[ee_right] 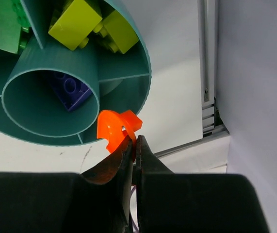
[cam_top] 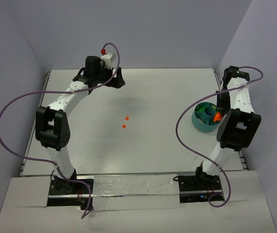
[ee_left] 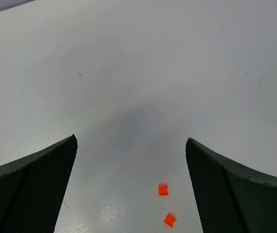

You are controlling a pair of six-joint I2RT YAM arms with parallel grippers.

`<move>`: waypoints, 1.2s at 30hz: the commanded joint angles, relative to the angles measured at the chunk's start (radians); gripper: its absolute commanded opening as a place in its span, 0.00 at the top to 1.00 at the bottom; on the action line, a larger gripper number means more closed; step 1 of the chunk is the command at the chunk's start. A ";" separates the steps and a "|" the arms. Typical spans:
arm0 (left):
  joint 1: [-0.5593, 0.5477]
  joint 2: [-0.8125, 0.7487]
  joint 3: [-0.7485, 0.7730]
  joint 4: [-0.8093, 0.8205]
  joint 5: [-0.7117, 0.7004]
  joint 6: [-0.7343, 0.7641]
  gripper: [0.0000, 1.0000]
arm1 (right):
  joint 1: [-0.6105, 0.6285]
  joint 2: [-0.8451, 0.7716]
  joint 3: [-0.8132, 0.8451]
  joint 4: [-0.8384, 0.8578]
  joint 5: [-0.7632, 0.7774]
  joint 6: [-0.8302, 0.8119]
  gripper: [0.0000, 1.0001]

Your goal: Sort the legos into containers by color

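**right pincer holds an orange-red bit at the bowl's rim**

the right pincer (ee_right: 134, 145) is almost closed. its two tips pinch a small curved orange-red bit (ee_right: 114, 128), which sticks up out of the tips. the bit sits right at the rim of the teal bowl (ee_right: 147, 73), on the side by the counter's edge. i cannot tell if it touches the rim.

the bowl has a round tube in the middle and walls that cut the ring around it into parts. a purple brick (ee_right: 70, 90) lies inside the middle tube. two lime bricks (ee_right: 80, 22) lie together in one outer part. green bricks (ee_right: 5, 26) lie in the part next to that one. the part nearest the held bit shows only its teal floor.

just past the bowl a metal rail (ee_right: 208, 73) runs along the side of the white counter (cam_top: 167, 97), with a pale wall (ee_right: 254, 73) behind it.

the left pincer (ee_left: 131, 141) is on the far side of the counter, well apart from the bowl. it is wide open with nothing between its dark tips. two more orange-red bits (ee_left: 163, 190) lie close together on the counter near its right tip, out in the middle of the counter between the two arms.
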 commanded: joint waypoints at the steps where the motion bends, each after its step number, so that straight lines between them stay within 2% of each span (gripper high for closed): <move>1: 0.005 -0.040 0.003 0.020 -0.017 -0.019 0.01 | 0.000 0.031 0.035 0.011 0.032 0.016 0.89; 5: 0.005 -0.048 -0.011 0.025 -0.017 -0.024 0.01 | 0.000 0.045 0.050 0.007 0.028 0.014 0.86; 6: 0.005 -0.049 -0.014 0.024 -0.018 -0.026 0.01 | 0.000 0.048 0.054 0.003 0.016 0.012 0.79; 9: 0.005 -0.048 -0.016 0.021 -0.018 -0.027 0.01 | 0.000 0.045 0.061 -0.005 -0.011 0.006 0.71; 12: 0.005 -0.047 -0.019 0.027 -0.014 -0.028 0.01 | 0.000 0.034 0.069 -0.019 -0.053 0.004 0.58; 17: 0.005 -0.040 -0.012 0.030 -0.006 -0.031 0.01 | 0.000 0.007 0.093 -0.039 -0.131 -0.012 0.57; 19: 0.005 -0.045 -0.016 0.033 0.000 -0.030 0.01 | 0.000 -0.009 0.133 -0.054 -0.169 -0.030 0.57; 22: 0.019 -0.066 -0.050 0.067 0.032 -0.043 0.01 | 0.004 -0.042 0.225 -0.075 -0.314 -0.078 0.59; 24: 0.041 -0.084 -0.070 0.081 0.073 -0.066 0.01 | 0.026 -0.067 0.297 -0.071 -0.355 -0.114 0.56; 28: 0.090 -0.116 -0.116 0.116 0.131 -0.111 0.01 | 0.153 -0.110 0.327 0.027 -0.352 -0.163 0.49; 31: 0.132 -0.138 -0.137 0.131 0.141 -0.128 0.01 | 0.398 -0.082 0.326 0.115 -0.326 -0.179 0.47; 34: 0.166 -0.156 -0.149 0.133 0.146 -0.151 0.01 | 0.558 -0.013 0.304 0.196 -0.320 -0.181 0.39; 36: 0.199 -0.168 -0.155 0.133 0.164 -0.193 0.01 | 0.641 0.098 0.346 0.214 -0.342 -0.186 0.29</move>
